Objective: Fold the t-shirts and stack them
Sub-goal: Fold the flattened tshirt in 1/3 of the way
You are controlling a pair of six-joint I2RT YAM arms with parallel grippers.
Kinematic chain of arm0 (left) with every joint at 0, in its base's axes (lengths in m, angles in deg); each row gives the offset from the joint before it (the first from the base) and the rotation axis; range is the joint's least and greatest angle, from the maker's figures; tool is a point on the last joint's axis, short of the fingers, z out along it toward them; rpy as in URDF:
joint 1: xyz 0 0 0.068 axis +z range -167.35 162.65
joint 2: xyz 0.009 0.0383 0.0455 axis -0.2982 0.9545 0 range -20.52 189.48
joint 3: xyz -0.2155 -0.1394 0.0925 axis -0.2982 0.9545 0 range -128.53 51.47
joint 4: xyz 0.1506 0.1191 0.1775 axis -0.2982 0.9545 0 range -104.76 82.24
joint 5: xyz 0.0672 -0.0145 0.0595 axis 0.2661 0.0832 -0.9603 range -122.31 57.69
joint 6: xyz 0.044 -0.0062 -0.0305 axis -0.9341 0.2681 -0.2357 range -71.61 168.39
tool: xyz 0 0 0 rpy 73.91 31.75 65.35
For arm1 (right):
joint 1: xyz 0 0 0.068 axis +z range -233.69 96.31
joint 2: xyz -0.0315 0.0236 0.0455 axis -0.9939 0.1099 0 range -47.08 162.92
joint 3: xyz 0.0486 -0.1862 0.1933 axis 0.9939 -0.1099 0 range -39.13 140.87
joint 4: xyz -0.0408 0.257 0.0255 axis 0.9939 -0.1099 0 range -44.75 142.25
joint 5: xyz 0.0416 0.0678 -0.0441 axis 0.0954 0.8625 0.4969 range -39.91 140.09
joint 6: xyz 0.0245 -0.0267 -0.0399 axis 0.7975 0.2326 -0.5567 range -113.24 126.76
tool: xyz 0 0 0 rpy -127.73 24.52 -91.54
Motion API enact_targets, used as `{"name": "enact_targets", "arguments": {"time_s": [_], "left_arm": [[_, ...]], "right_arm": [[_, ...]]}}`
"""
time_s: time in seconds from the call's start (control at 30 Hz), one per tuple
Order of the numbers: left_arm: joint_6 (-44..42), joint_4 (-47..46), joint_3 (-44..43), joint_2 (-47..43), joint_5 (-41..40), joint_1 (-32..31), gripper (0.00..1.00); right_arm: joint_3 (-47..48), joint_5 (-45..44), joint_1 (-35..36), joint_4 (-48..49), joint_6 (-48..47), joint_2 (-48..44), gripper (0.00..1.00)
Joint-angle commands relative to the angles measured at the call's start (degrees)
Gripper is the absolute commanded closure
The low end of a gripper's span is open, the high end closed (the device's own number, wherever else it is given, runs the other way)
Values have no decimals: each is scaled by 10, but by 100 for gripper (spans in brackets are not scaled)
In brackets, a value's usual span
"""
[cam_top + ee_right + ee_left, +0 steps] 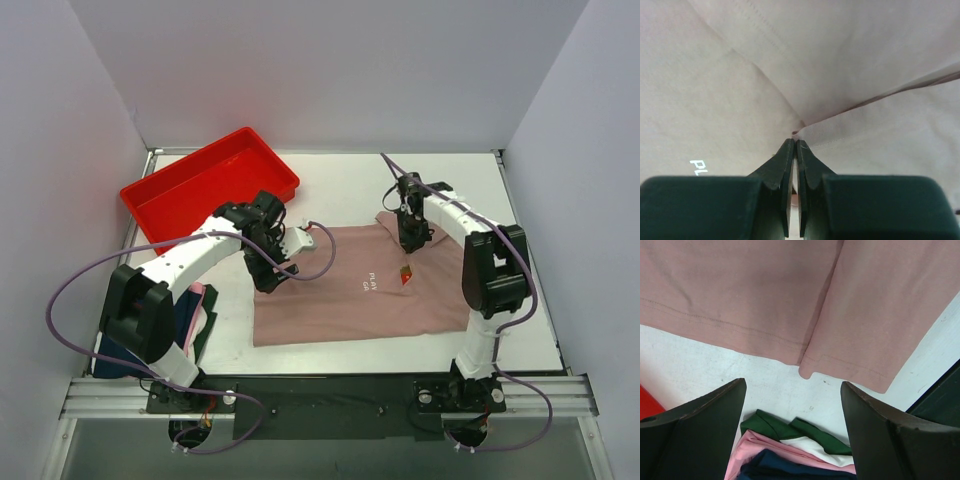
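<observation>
Top external: worktop (340,190) carrying dusty-pink t-shirt (350,295) at centre, spread out, seemingly not yet folded. Folded pile (192,318) at near-left edge, navy t-shirt (780,467) included. Right tool (408,246) pressed together, pinching pink cloth; left tool (272,272) spread, empty.

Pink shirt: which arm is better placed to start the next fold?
Right. The right gripper is shut on a pinch of the pink shirt; the left gripper hangs open beside its hem, holding nothing.
</observation>
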Motion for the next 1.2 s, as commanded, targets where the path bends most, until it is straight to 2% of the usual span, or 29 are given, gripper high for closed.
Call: {"name": "enact_targets", "arguments": {"time_s": [0.0, 0.03, 0.1, 0.13, 0.2, 0.3, 0.43, 0.5, 0.53, 0.57, 0.67, 0.77, 0.97, 1.17], "left_arm": [[-6, 1, 4, -18, 2, 4, 13], [-6, 0, 5, -17, 2, 4, 13], [-7, -1, 6, -17, 1, 5, 13], [-7, -1, 7, -18, 0, 5, 13], [-7, -1, 7, -16, 1, 5, 13], [-6, -3, 6, -15, 1, 5, 13], [-5, -3, 4, -17, 1, 5, 13], [-4, -2, 5, -17, 0, 5, 13], [-4, -3, 5, -16, 0, 6, 13], [-3, -5, 6, -17, 0, 6, 13], [-2, -5, 6, -17, 0, 6, 13], [3, -5, 4, -14, 1, 6, 13], [13, -5, 3, -3, 0, 9, 13], [20, -10, 16, 16, -5, 18, 13]], "right_arm": [[-33, 74, 4, 25, 59, 0, 100], [-40, 81, 0, 31, 61, 1, 98], [-48, 109, -8, 39, 68, 2, 81], [-53, 138, -12, 44, 65, 1, 69], [-60, 178, -19, 60, 59, -15, 59], [-61, 208, -25, 82, 47, -48, 53], [-65, 224, -79, 112, 41, -112, 53], [-63, 206, -124, 106, 38, -121, 60], [-62, 196, -146, 94, 36, -115, 70], [-57, 182, -174, 87, 34, -108, 72], [-30, 157, -212, 37, -2, -55, 72], [-12, 117, -213, 29, -41, -25, 69], [25, 128, -215, 20, -65, 46, 63], [47, 83, -215, -6, -85, 80, 64]]}}
